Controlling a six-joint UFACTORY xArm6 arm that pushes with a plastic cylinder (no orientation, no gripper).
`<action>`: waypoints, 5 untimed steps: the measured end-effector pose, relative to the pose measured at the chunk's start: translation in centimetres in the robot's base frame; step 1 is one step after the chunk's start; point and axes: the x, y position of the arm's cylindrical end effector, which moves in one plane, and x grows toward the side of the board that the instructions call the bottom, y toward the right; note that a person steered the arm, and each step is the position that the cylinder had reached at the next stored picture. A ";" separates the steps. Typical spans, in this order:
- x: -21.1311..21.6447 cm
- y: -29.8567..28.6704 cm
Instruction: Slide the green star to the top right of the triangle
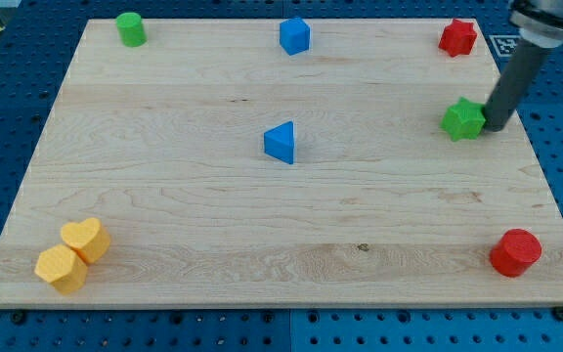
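The green star (pixel 463 119) lies near the board's right edge, in the upper half. The blue triangle (pixel 281 142) lies near the middle of the board, well to the star's left and slightly lower. My tip (pixel 495 126) is at the star's right side, touching or almost touching it. The dark rod rises from there toward the view's top right.
A green cylinder (pixel 131 28) is at the top left, a blue cube (pixel 294 36) at the top middle, a red star (pixel 457 38) at the top right. A red cylinder (pixel 514 253) is at the bottom right. A yellow heart (pixel 87 239) and a yellow hexagon (pixel 61 269) touch at the bottom left.
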 end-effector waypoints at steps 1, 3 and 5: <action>0.0 -2.9; 2.5 -4.2; -1.0 -4.3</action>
